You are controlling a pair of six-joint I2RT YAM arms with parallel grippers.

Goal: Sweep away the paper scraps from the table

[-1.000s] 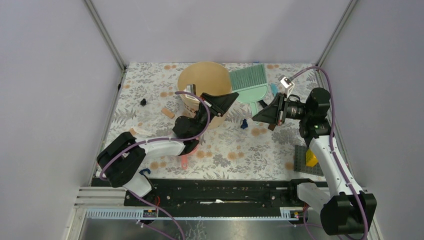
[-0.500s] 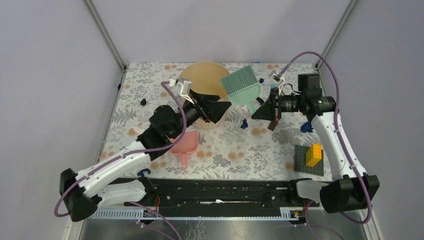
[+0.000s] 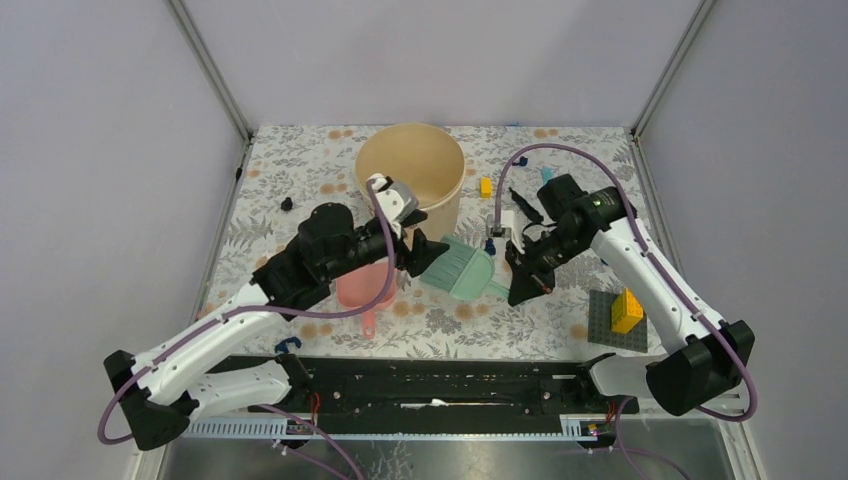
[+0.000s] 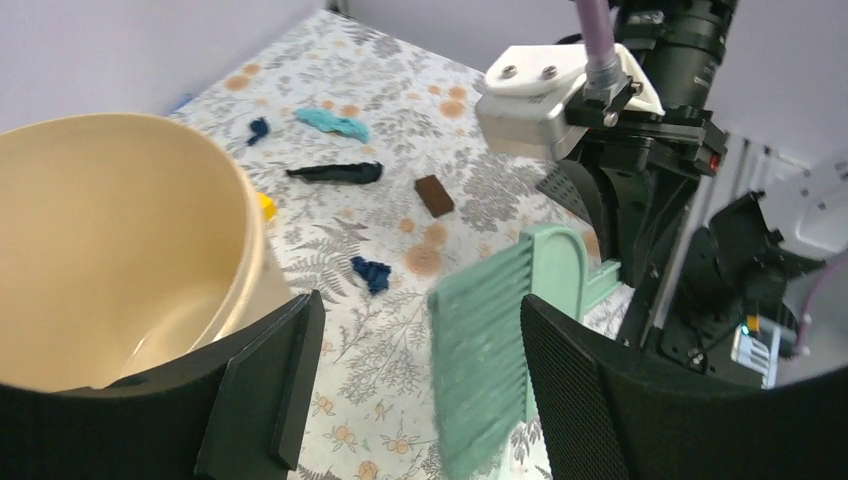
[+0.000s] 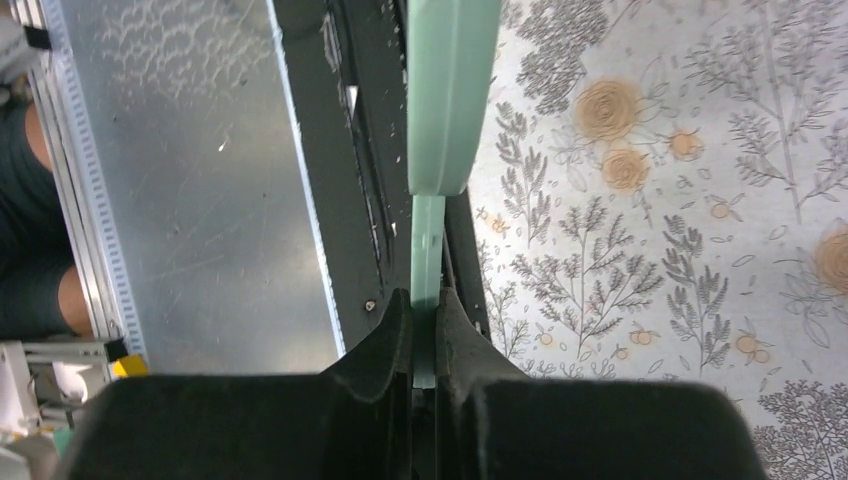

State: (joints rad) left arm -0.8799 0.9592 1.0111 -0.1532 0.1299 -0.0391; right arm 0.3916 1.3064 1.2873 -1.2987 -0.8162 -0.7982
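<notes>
One table [image 3: 470, 315]: right hand [image 5: 427, 305] clamps green brush [image 3: 462, 270] by its handle; left hand [image 4: 415, 328] gapes wide, empty, near the bristles. Paper scraps [image 4: 371, 273] lie centre & far left. Prob. featherlight, flimsy, so sweep them, don't pinch.

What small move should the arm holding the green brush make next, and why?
Probably the right tool, shut on the green brush, should hold the bristles up steady beside the open left gripper, ready to hand the brush over. The brush seems to hang above the table, and the left gripper gapes empty near the bristles.
</notes>
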